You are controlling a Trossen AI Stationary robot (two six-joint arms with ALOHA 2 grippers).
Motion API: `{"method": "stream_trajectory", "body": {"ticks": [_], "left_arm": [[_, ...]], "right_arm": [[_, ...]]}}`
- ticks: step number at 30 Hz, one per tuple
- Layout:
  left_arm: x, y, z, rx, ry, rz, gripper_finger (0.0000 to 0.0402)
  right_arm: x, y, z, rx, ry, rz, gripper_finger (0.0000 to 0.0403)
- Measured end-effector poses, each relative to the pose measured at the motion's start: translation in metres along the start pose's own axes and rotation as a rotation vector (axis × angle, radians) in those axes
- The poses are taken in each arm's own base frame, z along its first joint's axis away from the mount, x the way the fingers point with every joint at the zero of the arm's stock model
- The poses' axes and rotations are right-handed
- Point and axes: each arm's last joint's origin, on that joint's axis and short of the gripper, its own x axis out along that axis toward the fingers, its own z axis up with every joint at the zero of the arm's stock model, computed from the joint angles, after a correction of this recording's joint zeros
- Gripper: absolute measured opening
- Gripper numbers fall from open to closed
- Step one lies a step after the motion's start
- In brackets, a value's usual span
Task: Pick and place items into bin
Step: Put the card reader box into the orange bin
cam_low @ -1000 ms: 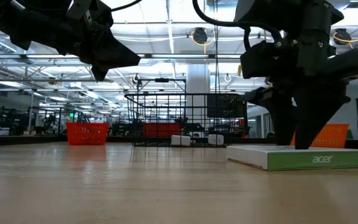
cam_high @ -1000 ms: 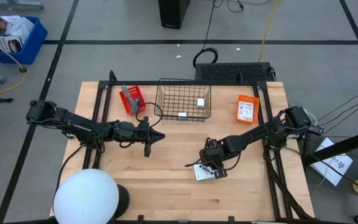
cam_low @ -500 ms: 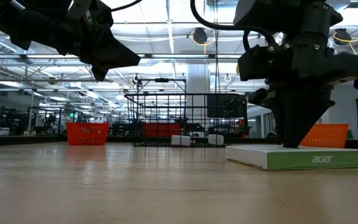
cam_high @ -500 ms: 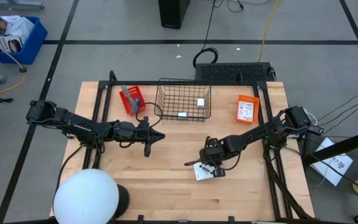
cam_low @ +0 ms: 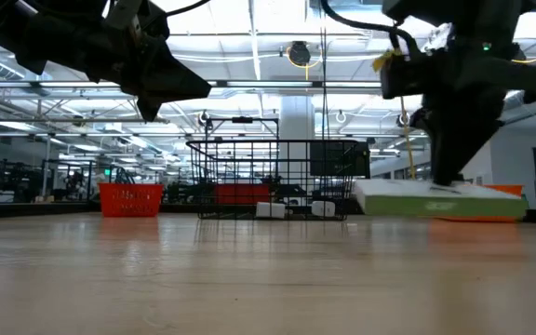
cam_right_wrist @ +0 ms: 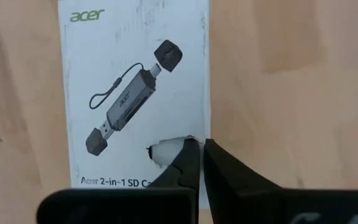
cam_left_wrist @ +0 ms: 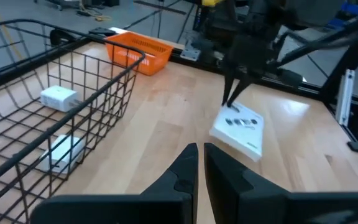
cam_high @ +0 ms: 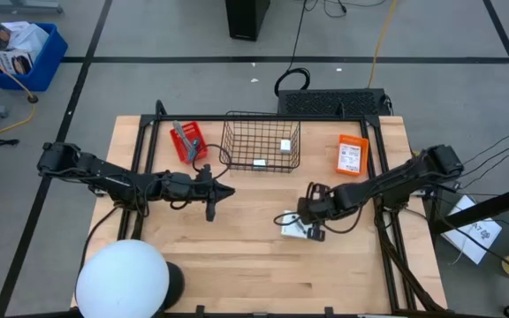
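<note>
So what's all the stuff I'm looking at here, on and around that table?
White Acer box: one, white with a green edge, lifted off the table near its middle-right, pinched by the right gripper.
Wire basket: one, black, at the table's back middle.
White items in the basket: two, small, on its floor.
Orange basket: one, right of the wire basket.
Red tray: one, left of the basket, with a grey tool lying on it.
Table: one, light wood.
White dome: one, at the front left corner.
Blue bin: one, on the floor, far left.
Left gripper: shut, empty, left of centre.
Right gripper: shut on the box.
</note>
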Motion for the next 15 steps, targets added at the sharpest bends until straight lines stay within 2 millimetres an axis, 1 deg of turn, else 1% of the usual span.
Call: {"method": "stream_trajectory", "body": {"ticks": [9, 15], "left_arm": [[0.0, 0.0, -0.001, -0.031, 0.004, 0.009, 0.0031], [0.0, 0.0, -0.001, -0.014, 0.004, 0.012, 0.0031]], "right_arm": [[-0.032, -0.023, -0.025, 0.321, 0.045, -0.246, 0.0], [-0.062, -0.039, -0.041, 0.546, -0.043, -0.335, 0.0]]}}
